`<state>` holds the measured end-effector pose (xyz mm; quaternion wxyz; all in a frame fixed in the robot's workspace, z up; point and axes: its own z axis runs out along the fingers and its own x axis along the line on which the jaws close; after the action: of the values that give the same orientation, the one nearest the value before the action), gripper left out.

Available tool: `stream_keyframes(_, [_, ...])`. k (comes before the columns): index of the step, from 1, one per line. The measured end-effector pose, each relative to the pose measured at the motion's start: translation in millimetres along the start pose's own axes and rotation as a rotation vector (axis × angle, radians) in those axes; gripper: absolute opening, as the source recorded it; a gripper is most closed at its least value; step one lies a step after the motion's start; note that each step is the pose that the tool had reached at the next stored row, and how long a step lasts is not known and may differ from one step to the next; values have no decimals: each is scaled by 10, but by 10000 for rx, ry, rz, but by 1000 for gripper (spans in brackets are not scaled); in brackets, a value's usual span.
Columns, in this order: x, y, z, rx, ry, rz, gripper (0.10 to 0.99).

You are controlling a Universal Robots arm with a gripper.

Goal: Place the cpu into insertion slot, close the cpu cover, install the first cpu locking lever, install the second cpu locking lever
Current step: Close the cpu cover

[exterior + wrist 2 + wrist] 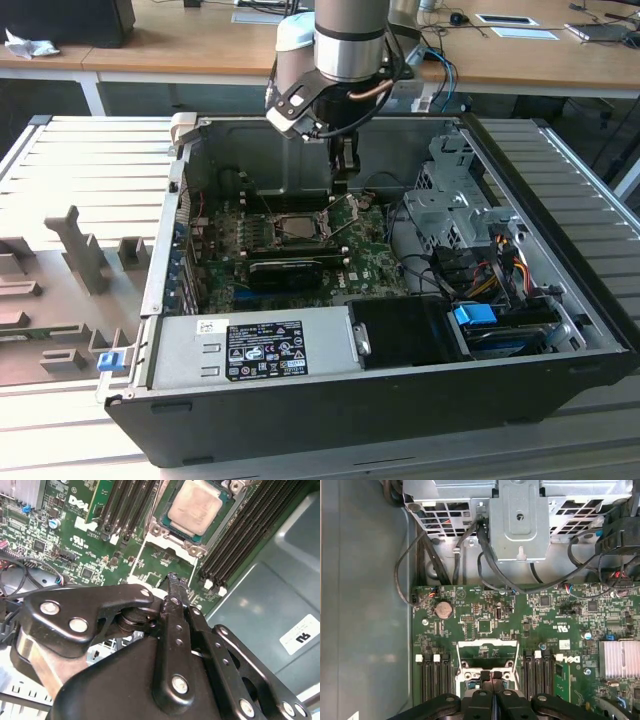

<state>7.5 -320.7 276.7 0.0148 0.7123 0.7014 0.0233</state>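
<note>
The cpu [196,509], a square chip with a flat silver-grey top, lies in the insertion slot [156,529], whose silver metal rim with bolts surrounds it. In the exterior view the slot [300,226] sits mid-board inside the open computer case. The cpu cover is open, but I cannot tell how the locking levers stand. My gripper [173,578] is shut with nothing between its fingers. It points down at the board just beside the slot, on the drive-cage side. In the first wrist view the black fingertips [486,679] meet over the slot's edge. In the exterior view the gripper [345,182] hangs above and to the right of the slot.
Black memory slots [125,507] flank the slot on both sides. A long black card [285,268] lies in front of it. A grey drive cage [520,520] with loose black cables [485,560] stands at the exterior view's right. The power supply [250,348] fills the case's front.
</note>
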Motion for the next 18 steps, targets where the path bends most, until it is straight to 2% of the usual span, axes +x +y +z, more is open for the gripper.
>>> stream_keyframes(3, [-8, 4, 8, -1, 2, -38, 106])
stream_keyframes(8, [-11, 70, 30, -1, 4, -62, 106])
stream_keyframes(14, [-8, 275, 103, 2, -13, -179, 106])
stream_keyframes(17, [-2, 418, 161, 6, -39, -201, 106])
stream_keyframes(18, [0, 437, 171, 7, -41, -200, 106])
